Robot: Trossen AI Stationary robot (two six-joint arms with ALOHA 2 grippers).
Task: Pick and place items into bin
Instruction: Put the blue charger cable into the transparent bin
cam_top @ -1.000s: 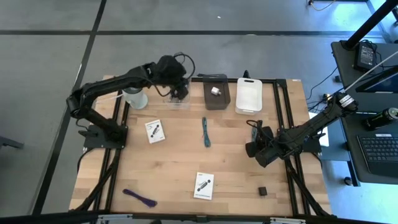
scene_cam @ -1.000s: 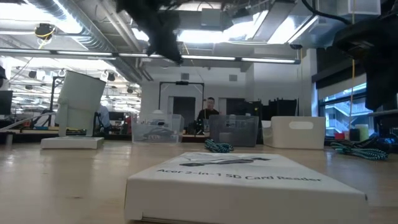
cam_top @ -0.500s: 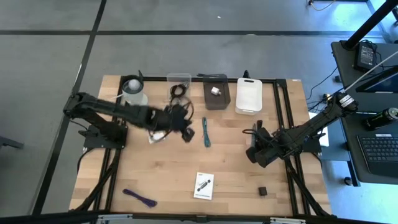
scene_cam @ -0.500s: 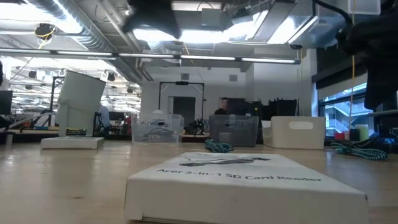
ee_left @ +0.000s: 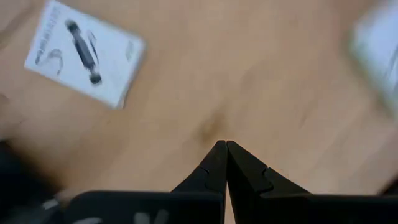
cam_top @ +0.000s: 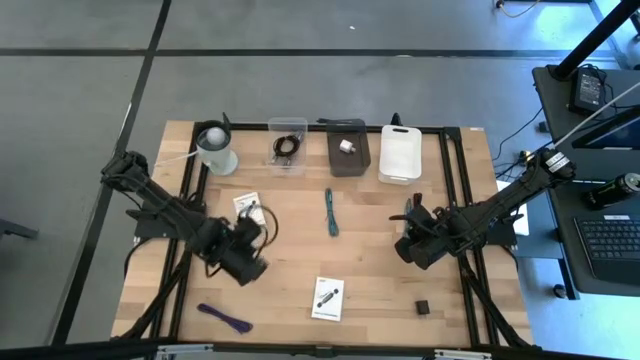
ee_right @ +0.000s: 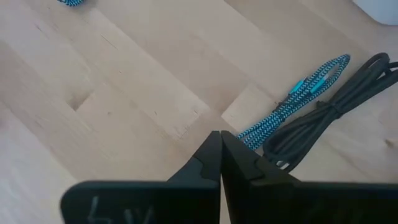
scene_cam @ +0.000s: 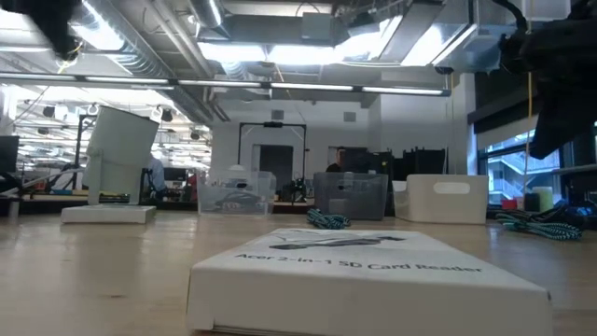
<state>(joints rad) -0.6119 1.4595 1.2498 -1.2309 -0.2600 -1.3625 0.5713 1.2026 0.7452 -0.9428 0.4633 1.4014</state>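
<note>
My left gripper (cam_top: 250,266) hangs shut over bare wood left of the table's middle and touches nothing; its shut fingers show in its wrist view (ee_left: 225,150). One white card (cam_top: 248,208) lies just beyond it, another (cam_top: 327,297) nearer the front edge. A teal strap (cam_top: 331,212) lies mid-table, a purple strap (cam_top: 225,317) at the front left, a tiny black cube (cam_top: 422,307) at the front right. A black coiled cable (cam_top: 288,146) rests in the clear bin (cam_top: 287,127). My right gripper (ee_right: 219,140) is shut above the wood beside a teal braided cable (ee_right: 292,102) and a dark cable (ee_right: 336,106).
Along the far edge stand a white cup-like holder (cam_top: 215,148), the clear bin, a dark bin (cam_top: 348,152) with a small pale thing in it, and a white bin (cam_top: 400,152). Black frame rails run down both sides of the table.
My left gripper has swung from above the clear bin at the far edge toward the near left, sinking a little and turning, and now hangs over the wood near the first card. The black cable stays in the clear bin. My right gripper has rolled a little in place.
</note>
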